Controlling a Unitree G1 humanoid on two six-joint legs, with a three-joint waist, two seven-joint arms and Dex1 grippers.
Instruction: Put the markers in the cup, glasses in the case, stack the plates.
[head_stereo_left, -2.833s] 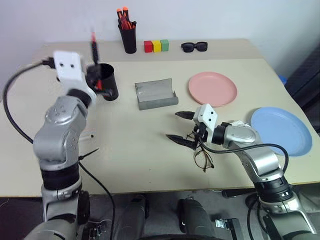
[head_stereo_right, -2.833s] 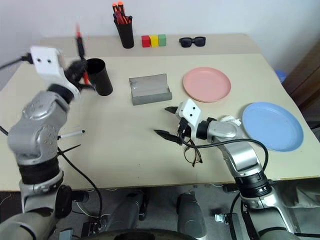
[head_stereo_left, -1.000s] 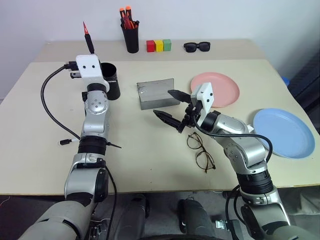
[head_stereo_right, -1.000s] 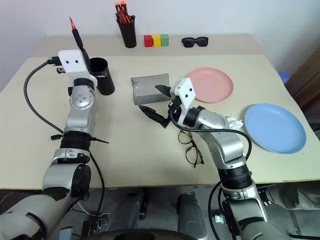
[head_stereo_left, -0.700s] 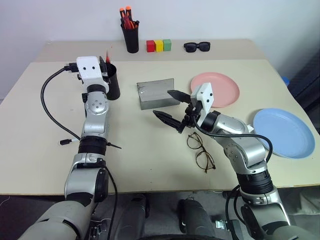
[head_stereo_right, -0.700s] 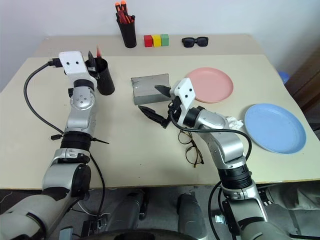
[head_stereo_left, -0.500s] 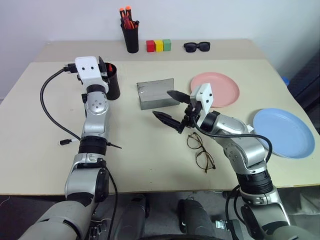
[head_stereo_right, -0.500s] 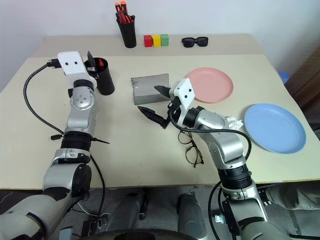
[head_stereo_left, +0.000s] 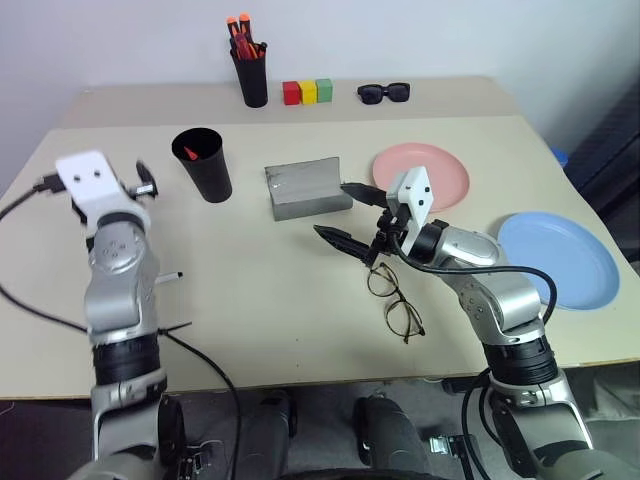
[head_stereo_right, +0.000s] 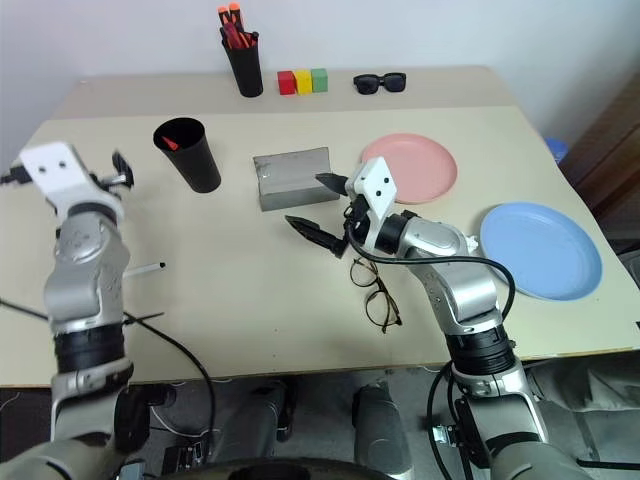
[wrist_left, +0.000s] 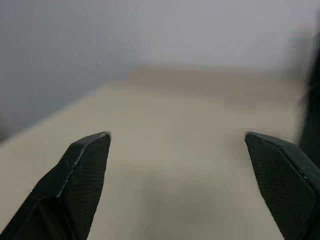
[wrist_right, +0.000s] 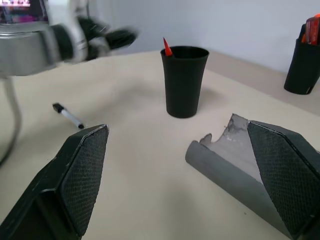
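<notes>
Two markers sit apart on the beige table (head_stereo_left: 250, 290): the white marker (head_stereo_right: 140, 268) lies flat just beside the left gripper (head_stereo_right: 118, 168), whose fingers stand spread and empty, while the red-tipped marker (head_stereo_left: 190, 153) leans tip-up inside the cup (head_stereo_left: 203, 165). Slim, light and hard, the loose one will likely roll, so a pinch across its middle looks safest. Further right, the grey case (head_stereo_left: 305, 188) lies open. Above the table near it hovers the right gripper (head_stereo_left: 345, 220), spread wide and holding nothing. Just below it, the glasses (head_stereo_left: 390, 300) rest on the tabletop; thin wire and lenses look fragile, best taken gently at the bridge. Pink plate (head_stereo_left: 425, 172) and blue plate (head_stereo_left: 560, 258) lie apart at right, light, stiff, liftable by the rim.
</notes>
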